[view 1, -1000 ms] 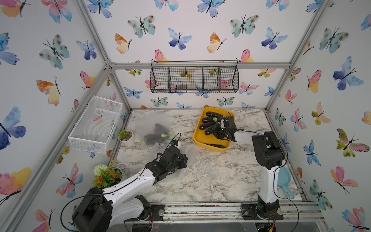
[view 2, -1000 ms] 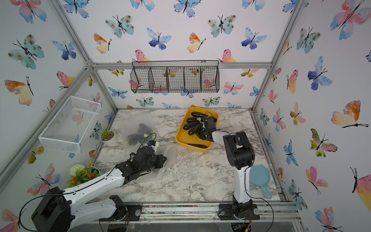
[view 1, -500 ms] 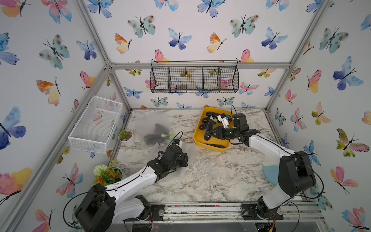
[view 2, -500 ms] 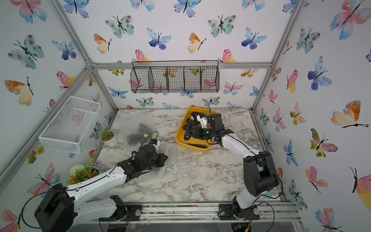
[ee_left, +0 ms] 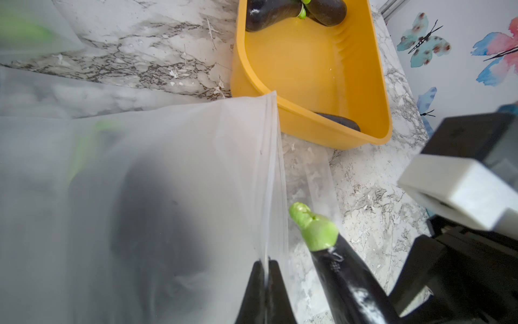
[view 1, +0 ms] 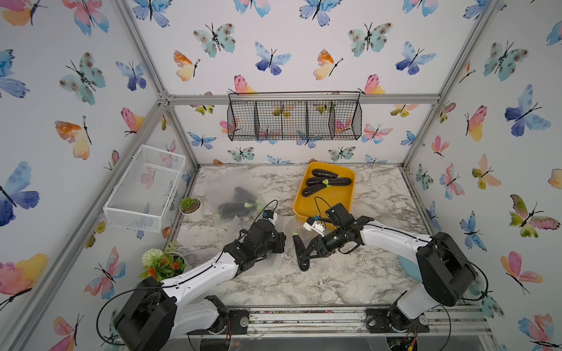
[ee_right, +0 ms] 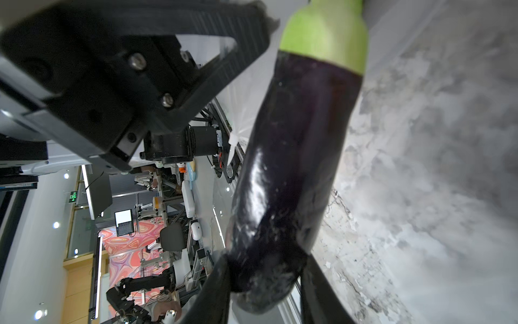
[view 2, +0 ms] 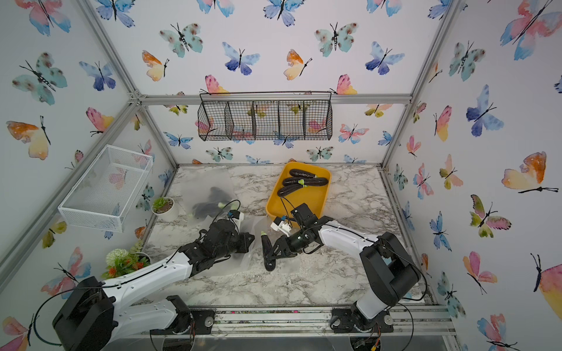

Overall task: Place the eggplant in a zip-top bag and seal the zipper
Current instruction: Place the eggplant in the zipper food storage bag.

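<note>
You're at insertion: your right gripper [ee_right: 266, 280] clamps the eggplant [ee_right: 294, 154] by its blunt end, stem just beside the zip-top bag [ee_left: 168, 168] rim your left gripper [ee_left: 266, 280] pinches; next, slide it stem-first into the mouth

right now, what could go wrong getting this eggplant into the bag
The right end effector grips the eggplant only near its blunt end, so it may pivot or slip. The left end effector pinches the zip-top bag at one rim spot; the mouth looks barely open, so the stem may shove the bag instead of entering.
</note>
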